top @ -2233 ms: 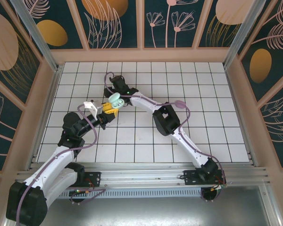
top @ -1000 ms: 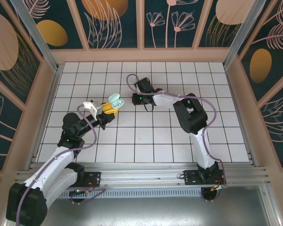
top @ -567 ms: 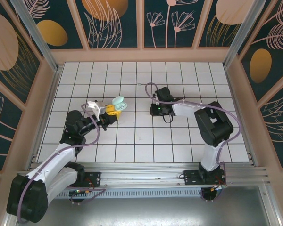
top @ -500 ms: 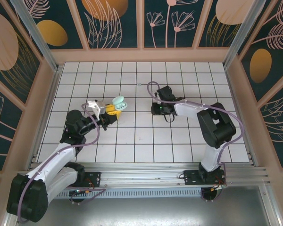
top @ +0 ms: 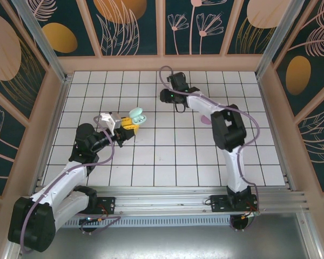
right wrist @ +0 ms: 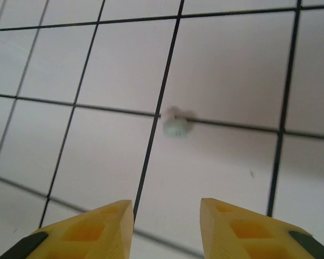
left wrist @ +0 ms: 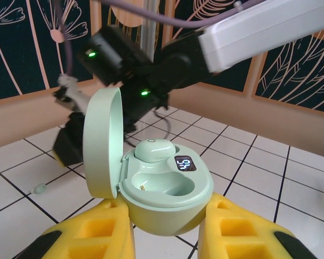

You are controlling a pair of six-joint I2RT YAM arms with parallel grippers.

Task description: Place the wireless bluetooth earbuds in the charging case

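Pinch the likely featherlight, slick mint earbud [right wrist: 176, 127], mid-frame, across its body. Use gaping, empty right tool [right wrist: 166, 215]; seat in charging case [left wrist: 167, 186] clamped by left tool [left wrist: 166, 229].

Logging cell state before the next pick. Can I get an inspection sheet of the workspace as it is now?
Surface: white tiled table, dark grid lines.
Job's things: mint charging case, lid open, seated mint earbud in one socket, other socket empty; loose mint earbud lies on a grid line.
Clutter: purple oval object on the table, by the right arm.
Grippers: left gripper clamps the case from both sides; right gripper open, hovering over the loose earbud.
Cables: purple cable loops along each arm.
Surroundings: wood-framed floral wall panels; metal rail at near edge.
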